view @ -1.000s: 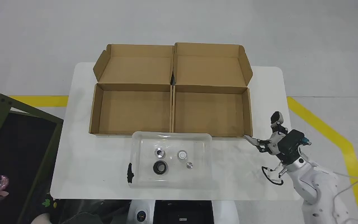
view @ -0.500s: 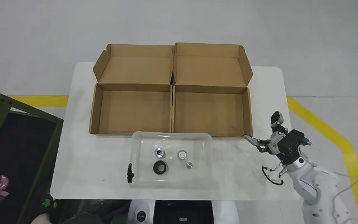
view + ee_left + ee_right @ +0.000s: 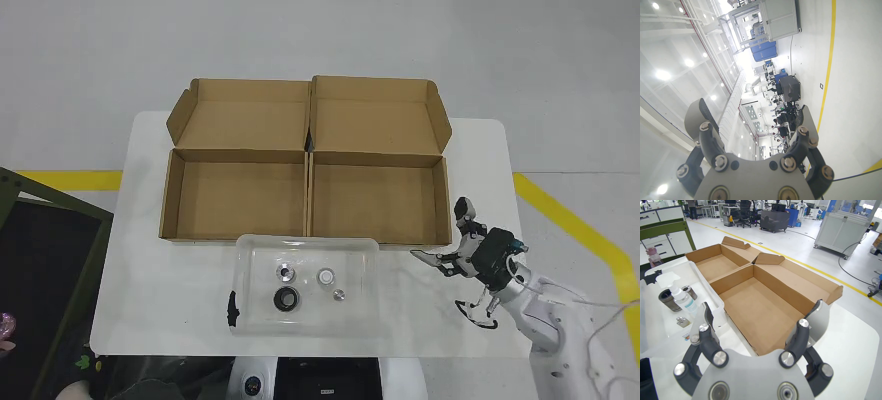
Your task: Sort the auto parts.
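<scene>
At the right box (image 3: 375,205) corner, right gripper (image 3: 762,308) now closer to tray (image 3: 240,246), fingers wide apart, empty.

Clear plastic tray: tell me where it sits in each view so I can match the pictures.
Top view: the clear plastic tray is at the near edge of the table, in front of both boxes.
Right wrist view: the tray runs alongside the boxes' front walls, beyond one of the jaws.
Left wrist view: aimed at the hall ceiling, away from the table.
Shared landmark: the cardboard box nearest that arm.
</scene>
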Robot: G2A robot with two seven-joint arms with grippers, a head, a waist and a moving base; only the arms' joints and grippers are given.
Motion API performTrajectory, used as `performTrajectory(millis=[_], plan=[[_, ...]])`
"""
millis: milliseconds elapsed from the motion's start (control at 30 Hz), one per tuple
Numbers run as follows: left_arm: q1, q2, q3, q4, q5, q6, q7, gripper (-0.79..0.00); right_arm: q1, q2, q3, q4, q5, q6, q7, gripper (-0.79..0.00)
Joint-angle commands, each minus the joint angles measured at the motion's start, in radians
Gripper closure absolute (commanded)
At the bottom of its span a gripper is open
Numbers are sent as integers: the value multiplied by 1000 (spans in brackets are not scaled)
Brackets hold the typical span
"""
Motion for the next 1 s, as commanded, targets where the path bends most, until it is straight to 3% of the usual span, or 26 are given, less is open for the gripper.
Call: performTrajectory(millis=[0, 500, 967], plan=[[0, 0, 0, 0, 0, 0, 0, -785, 6, 3, -13, -15, -2, -19, 20, -785], [0, 0, 0, 0, 0, 0, 0, -785, 61, 17, -186, -112, -63, -121, 186, -785], [0, 0, 0, 0, 0, 0, 0, -785, 167, 22, -381, -97, -66, -144, 330, -785]])
